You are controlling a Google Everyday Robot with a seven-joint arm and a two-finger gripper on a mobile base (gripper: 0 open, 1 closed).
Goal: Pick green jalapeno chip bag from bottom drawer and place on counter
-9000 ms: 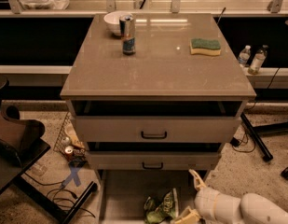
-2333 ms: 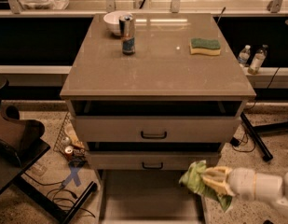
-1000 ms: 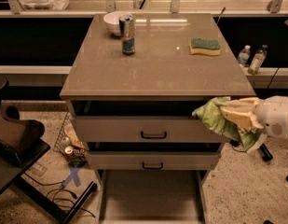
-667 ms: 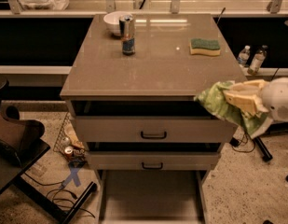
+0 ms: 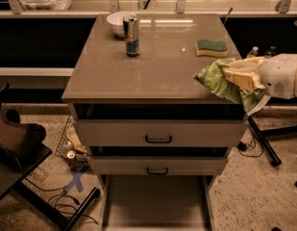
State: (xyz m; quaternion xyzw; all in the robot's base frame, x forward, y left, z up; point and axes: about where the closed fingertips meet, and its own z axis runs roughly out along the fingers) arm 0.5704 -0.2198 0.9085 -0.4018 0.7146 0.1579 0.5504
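The green jalapeno chip bag (image 5: pixel 220 81) is crumpled and held in my gripper (image 5: pixel 234 76), which is shut on it. The bag hangs over the right front corner of the counter (image 5: pixel 148 61), just above its surface. My white arm comes in from the right. The bottom drawer (image 5: pixel 155 201) is pulled open below the cabinet and its floor shows nothing on it.
On the counter stand a can (image 5: pixel 132 35), a white bowl (image 5: pixel 117 22) behind it, and a green-and-yellow sponge (image 5: pixel 211 47) at the back right. Two upper drawers with black handles (image 5: pixel 158 139) are slightly open. A black chair (image 5: pixel 18 143) and wire basket (image 5: pixel 73 143) sit at the left.
My gripper lifted the chip bag out of the bottom drawer, rose along the cabinet's right side, and now holds it at counter height over the right front corner.
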